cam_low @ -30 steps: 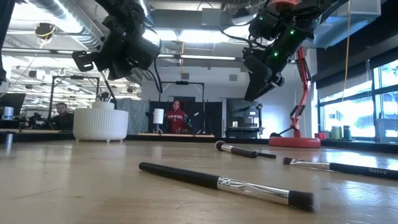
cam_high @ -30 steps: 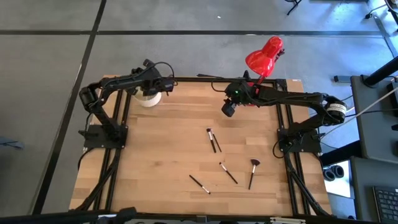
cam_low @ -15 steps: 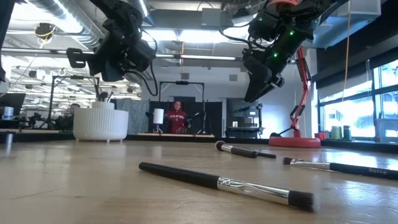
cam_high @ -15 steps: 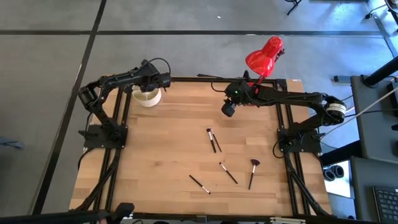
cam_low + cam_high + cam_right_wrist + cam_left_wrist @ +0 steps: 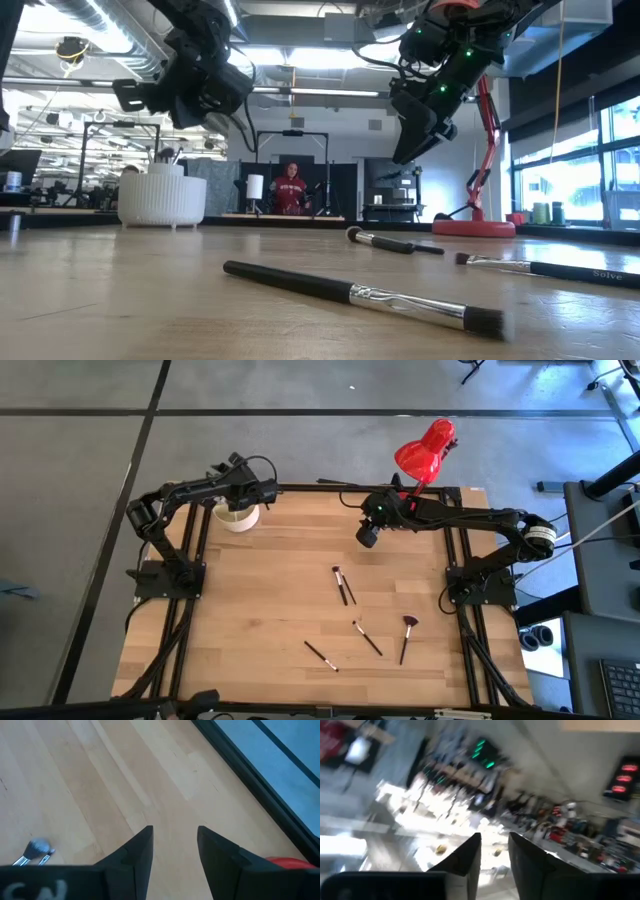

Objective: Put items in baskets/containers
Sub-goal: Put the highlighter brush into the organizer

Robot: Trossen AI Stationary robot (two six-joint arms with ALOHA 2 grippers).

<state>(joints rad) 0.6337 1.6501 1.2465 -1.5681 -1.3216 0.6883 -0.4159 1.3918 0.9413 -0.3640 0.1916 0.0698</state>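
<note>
The cream-white cup [image 5: 238, 518] stands at the table's far left corner, and a few brush ends [image 5: 167, 155] stick up out of it. Several dark-handled brushes lie flat on the wood: a pair [image 5: 343, 586] near the middle, one [image 5: 367, 637] nearer, one [image 5: 320, 655] toward the near edge, and the fan-headed one [image 5: 406, 636]. My left gripper [image 5: 248, 493] hangs in the air just beyond the cup; it is open and empty [image 5: 495, 852]. My right gripper [image 5: 368, 536] hovers high over the far middle of the table, open and empty [image 5: 175, 842].
A red desk lamp [image 5: 425, 450] stands at the far right corner, its base [image 5: 473, 227] on the table. Bare wood lies between the cup and the brushes. People sit in the room beyond the far edge [image 5: 291, 190].
My left gripper has shifted only a little beyond the cup and begun to open, and the cup's inside now shows from above. It is still swinging. My right arm has kept still, and the brushes have not moved.
</note>
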